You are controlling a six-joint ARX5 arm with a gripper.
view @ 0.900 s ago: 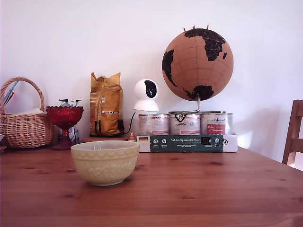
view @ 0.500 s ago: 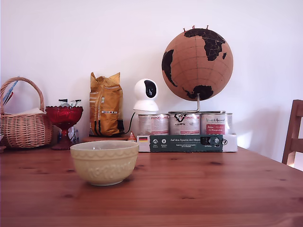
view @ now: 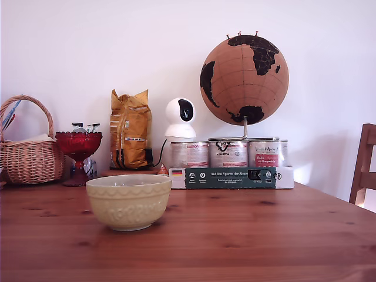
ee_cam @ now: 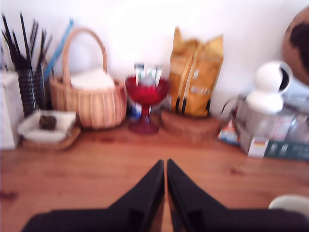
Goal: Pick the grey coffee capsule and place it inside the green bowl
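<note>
The small dark grey coffee capsule cannot be made out in either view, so its look and place cannot be told, and the pick seems not yet begun. The pale yellowish-green glossy ceramic bowl (view: 129, 201), thick-rimmed with a scalloped band, stands on the wooden table (view: 264, 235); in the wrist view only its rim (ee_cam: 291, 203) shows, just beside the black gripper (ee_cam: 165, 166). The gripper's pointed jaws are pressed together, holding nothing. Beyond its tips stand a red glass footed dish (ee_cam: 146, 94) and a wicker basket (ee_cam: 91, 101).
</note>
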